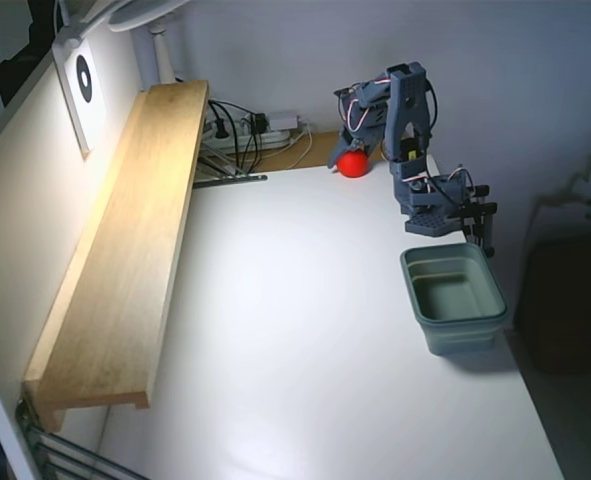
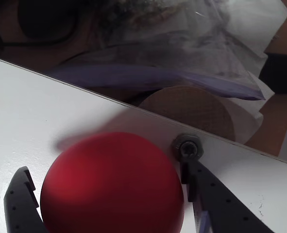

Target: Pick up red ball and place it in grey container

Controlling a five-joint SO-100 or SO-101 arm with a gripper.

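Red ball (image 2: 111, 184) sits between our gripper (image 2: 109, 204) fingers, clasped or not we cannot tell, and we fear it slips out before reaching the grey container (image 1: 455, 297).

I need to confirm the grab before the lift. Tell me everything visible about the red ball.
The red ball is small, round, matte and plain bright red, with no marks. In the fixed view it sits at the far edge of the white table, near the arm's base and well away from the grey container. In the wrist view it lies between the two dark fingers of the claw, one on each side. Whether the fingers press on it cannot be told, nor whether it has left the table.
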